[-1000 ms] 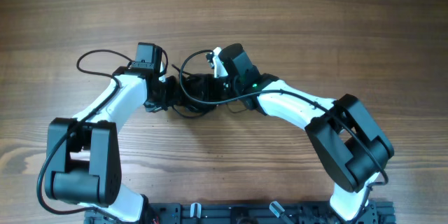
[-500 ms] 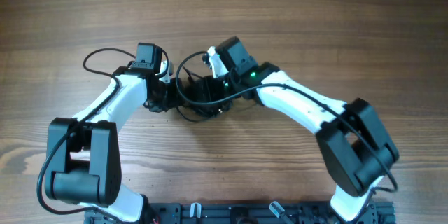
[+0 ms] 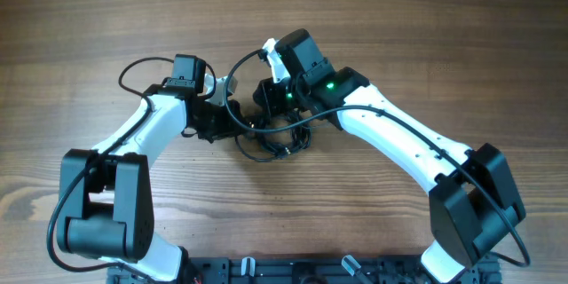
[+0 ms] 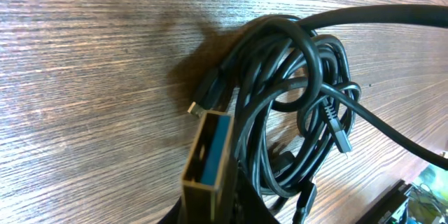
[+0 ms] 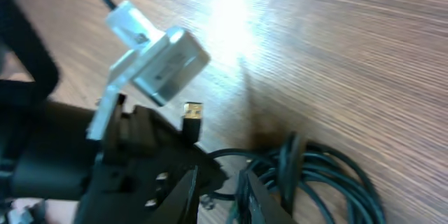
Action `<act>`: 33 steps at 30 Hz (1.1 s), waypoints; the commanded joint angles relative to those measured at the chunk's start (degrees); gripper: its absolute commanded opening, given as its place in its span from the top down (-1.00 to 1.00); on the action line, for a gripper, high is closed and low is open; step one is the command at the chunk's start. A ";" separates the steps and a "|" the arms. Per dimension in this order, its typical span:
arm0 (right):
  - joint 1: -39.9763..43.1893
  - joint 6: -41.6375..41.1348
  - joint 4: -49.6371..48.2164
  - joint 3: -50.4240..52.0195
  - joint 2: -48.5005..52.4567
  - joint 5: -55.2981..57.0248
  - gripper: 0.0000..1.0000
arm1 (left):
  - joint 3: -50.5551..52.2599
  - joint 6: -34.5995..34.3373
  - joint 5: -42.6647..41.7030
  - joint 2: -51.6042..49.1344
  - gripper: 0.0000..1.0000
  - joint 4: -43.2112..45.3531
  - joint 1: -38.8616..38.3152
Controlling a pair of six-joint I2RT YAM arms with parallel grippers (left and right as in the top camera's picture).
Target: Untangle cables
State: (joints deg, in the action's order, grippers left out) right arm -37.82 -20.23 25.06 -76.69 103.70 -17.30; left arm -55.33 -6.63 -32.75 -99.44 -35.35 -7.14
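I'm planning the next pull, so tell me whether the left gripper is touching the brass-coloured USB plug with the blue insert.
Touching. The left wrist view shows the brass-coloured USB plug standing clamped in the left gripper.

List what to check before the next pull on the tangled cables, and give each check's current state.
1. Has the cable bundle come loose: not ok; its loops thread through one another.
2. Does the left gripper hold the blue-cored USB plug: cannot tell; its jaws are out of sight.
3. Does the right gripper hold a cable: cannot tell; its jaws stand slightly apart beside the bundle.
4. Is there a free end to pull: ok; a small plug lies on the table at the bundle's edge.
5. Is there room between the arms: probably not ok; the left arm's wrist camera sits close to the right gripper.
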 commanded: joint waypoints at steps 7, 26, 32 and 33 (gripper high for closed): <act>-0.24 -0.94 0.28 1.25 7.30 5.88 0.55 | 0.57 1.46 -1.73 0.22 0.73 -0.04 -0.28; 0.15 -7.10 -4.04 1.27 13.51 7.45 0.91 | 0.57 1.05 -1.70 0.22 0.72 -0.07 -0.26; 6.69 -9.77 -4.17 1.27 4.57 -5.86 0.91 | 0.57 -12.22 18.12 0.22 0.82 -1.40 -0.26; 7.69 -9.75 -4.42 1.27 3.32 -9.25 0.92 | 0.57 -13.68 20.46 0.22 0.83 -1.75 -0.26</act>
State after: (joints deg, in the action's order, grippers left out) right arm -35.11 -28.51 21.39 -75.85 114.87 -14.76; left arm -55.33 -11.22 -27.64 -99.44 -35.57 -7.49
